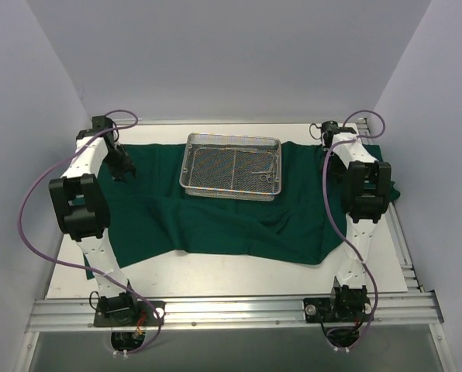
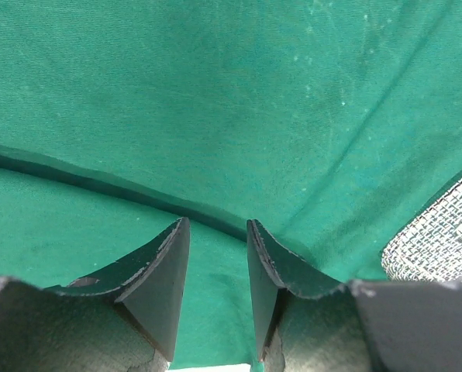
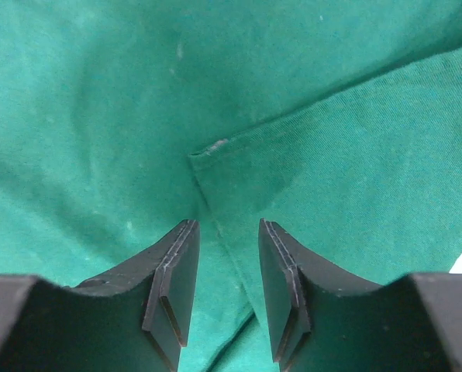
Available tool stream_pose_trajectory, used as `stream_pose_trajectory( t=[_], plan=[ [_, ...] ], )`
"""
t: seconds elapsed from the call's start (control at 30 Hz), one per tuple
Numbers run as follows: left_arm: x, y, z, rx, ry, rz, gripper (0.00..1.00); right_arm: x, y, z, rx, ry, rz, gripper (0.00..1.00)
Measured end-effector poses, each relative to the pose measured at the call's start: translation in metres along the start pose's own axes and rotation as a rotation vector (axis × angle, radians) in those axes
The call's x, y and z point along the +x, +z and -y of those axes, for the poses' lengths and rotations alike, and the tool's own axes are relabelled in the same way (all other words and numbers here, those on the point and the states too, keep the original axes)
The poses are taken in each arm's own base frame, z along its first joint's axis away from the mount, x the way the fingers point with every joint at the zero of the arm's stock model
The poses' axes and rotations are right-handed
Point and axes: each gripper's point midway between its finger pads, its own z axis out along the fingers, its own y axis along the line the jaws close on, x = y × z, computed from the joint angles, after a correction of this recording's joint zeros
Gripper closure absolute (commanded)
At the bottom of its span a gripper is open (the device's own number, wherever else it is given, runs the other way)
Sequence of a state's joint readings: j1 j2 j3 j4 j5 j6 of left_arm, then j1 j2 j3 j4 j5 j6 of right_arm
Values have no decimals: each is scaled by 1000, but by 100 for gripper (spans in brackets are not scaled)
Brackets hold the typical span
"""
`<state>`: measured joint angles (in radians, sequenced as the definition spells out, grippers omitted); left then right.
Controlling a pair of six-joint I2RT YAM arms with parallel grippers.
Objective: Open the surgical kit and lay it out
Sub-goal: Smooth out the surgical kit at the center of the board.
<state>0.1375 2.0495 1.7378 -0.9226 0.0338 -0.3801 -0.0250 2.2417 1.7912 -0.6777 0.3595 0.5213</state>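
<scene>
The dark green drape point(image 1: 215, 221) lies spread over the table, rumpled along its near edge. The silver wire-mesh tray point(image 1: 232, 166) sits on it at the back centre, with thin steel instruments point(image 1: 263, 164) inside. My left gripper point(image 1: 125, 172) is low over the drape's left part, open, with a fold point(image 2: 99, 182) just ahead of its fingertips; the tray's corner point(image 2: 436, 240) shows at the right. My right gripper point(image 1: 329, 142) is at the drape's back right, open, with a folded-over corner point(image 3: 215, 149) of the cloth between and ahead of its fingers.
The white tabletop point(image 1: 239, 275) shows in front of the drape. Grey walls close in the back and both sides. An aluminium rail point(image 1: 231, 310) with both arm bases runs along the near edge. Purple cables loop off each arm.
</scene>
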Motion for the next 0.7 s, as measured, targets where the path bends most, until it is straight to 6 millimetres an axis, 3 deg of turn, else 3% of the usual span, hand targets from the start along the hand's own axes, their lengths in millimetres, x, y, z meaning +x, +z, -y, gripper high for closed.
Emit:
stream_pose_trajectory(
  t=[0.2,0.3,0.33,0.53,0.7],
  plan=[
    [0,4,0,-9,0,-14,55,9,6,6,22,-9,-21,67],
    [0,6,-1,-11,0,-20,55,8,7,7,22,-8,-20,73],
    [1,6,-1,-12,0,-22,55,8,7,7,22,-7,-20,82],
    [1,5,-1,-13,-1,-25,55,11,11,11,34,-1,-28,95],
    [1,5,-1,-12,-1,-25,55,14,10,21,51,13,-33,100]
  ],
)
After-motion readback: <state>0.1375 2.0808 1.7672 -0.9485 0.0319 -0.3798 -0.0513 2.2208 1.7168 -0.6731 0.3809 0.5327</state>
